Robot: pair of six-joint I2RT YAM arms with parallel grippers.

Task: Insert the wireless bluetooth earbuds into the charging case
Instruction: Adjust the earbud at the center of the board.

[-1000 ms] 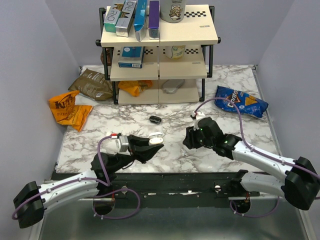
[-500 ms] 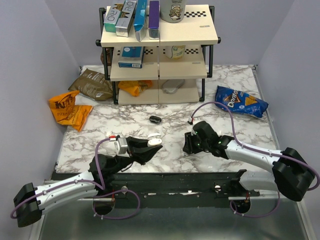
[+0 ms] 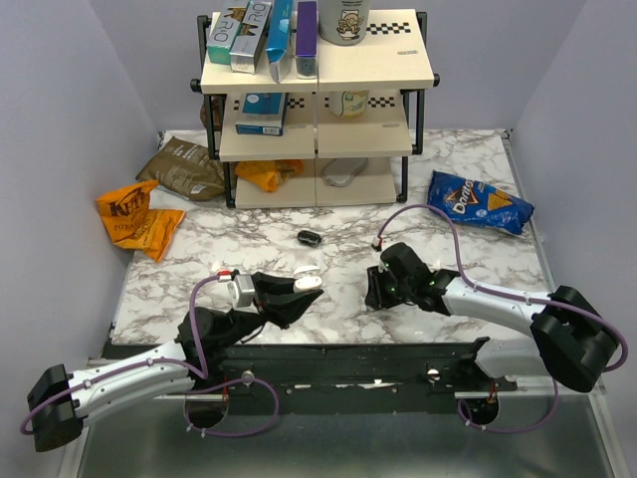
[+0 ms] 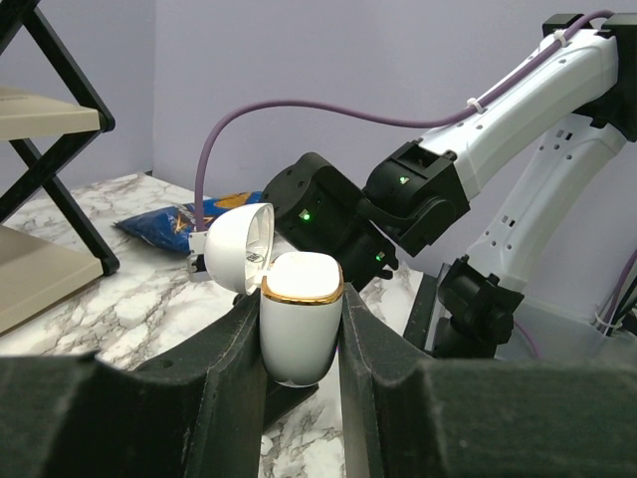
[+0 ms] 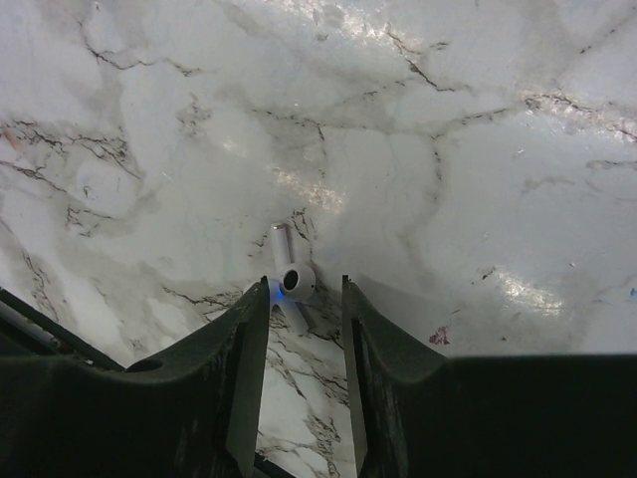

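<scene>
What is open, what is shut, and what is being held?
charging case: lid open, upright, held by the left pincer.
left pincer: shut on the charging case.
earbuds: out of the charging case, lying on the marble table.
right pincer: open, a finger either side of the earbuds.
black oval thing: lying on the marble table, too small to tell more.

Black-and-white arms (image 3: 495, 302), purple cables (image 4: 299, 103)
</scene>
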